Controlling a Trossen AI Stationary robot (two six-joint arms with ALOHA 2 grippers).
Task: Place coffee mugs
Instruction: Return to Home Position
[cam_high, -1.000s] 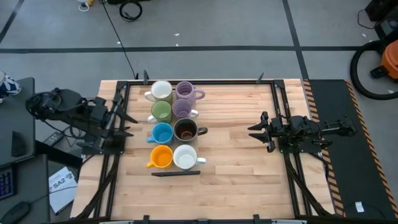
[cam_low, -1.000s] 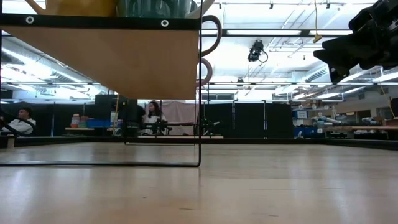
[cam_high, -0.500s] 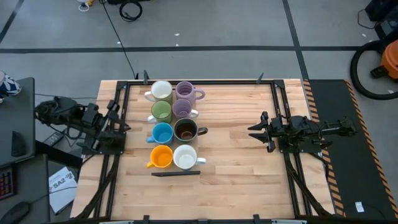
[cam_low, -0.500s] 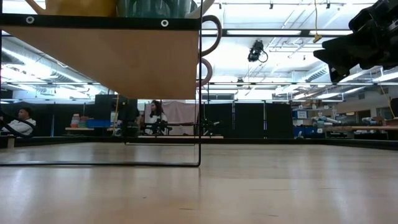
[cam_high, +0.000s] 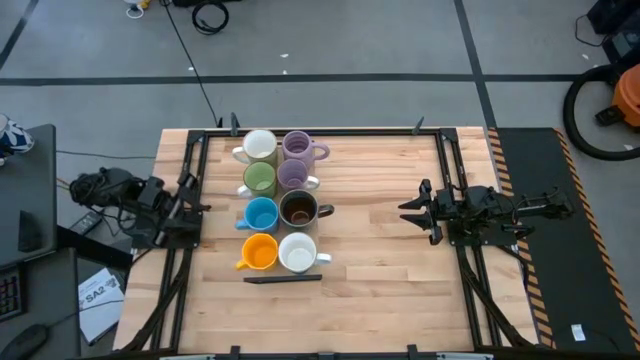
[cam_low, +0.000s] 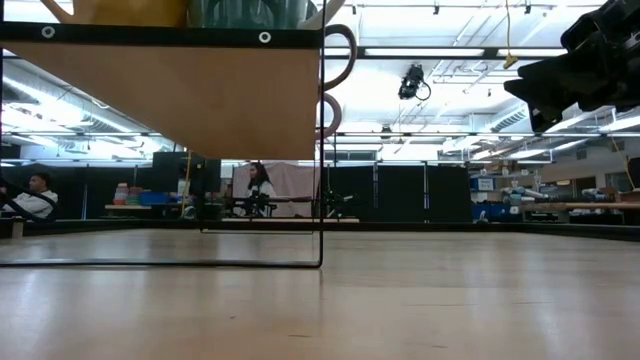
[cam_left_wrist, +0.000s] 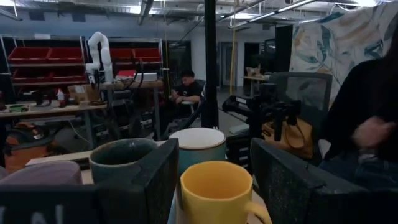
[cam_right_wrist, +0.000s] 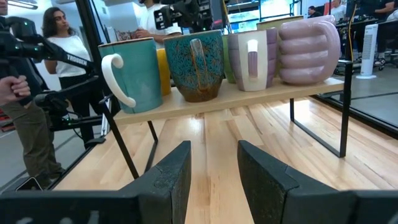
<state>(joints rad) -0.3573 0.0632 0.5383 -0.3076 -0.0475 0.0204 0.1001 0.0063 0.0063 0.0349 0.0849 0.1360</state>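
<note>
Several coffee mugs stand in two rows on a small raised wooden shelf (cam_right_wrist: 249, 98) left of the table's middle. They are white (cam_high: 260, 146), lavender (cam_high: 297, 146), green (cam_high: 259, 178), blue (cam_high: 261, 214), dark brown (cam_high: 299, 209), yellow-orange (cam_high: 260, 251) and a second white one (cam_high: 298, 253). My left gripper (cam_high: 197, 207) is open at the table's left edge and points level at the mugs. The yellow mug (cam_left_wrist: 217, 190) shows between its fingers, some way off. My right gripper (cam_high: 405, 208) is open and rests level right of the middle, facing the shelf.
Bare wood lies between the shelf and my right gripper (cam_right_wrist: 214, 152). The shelf stands on thin black wire legs (cam_low: 322, 150), and a dark bar (cam_high: 283, 279) lies just before its near end. Black frame rails (cam_high: 455, 180) run along both table sides. People stand beyond the table.
My left arm has folded down and drawn back toward the table's left edge. Its gripper has sunk and stayed open. The mugs and my right arm have kept still.
</note>
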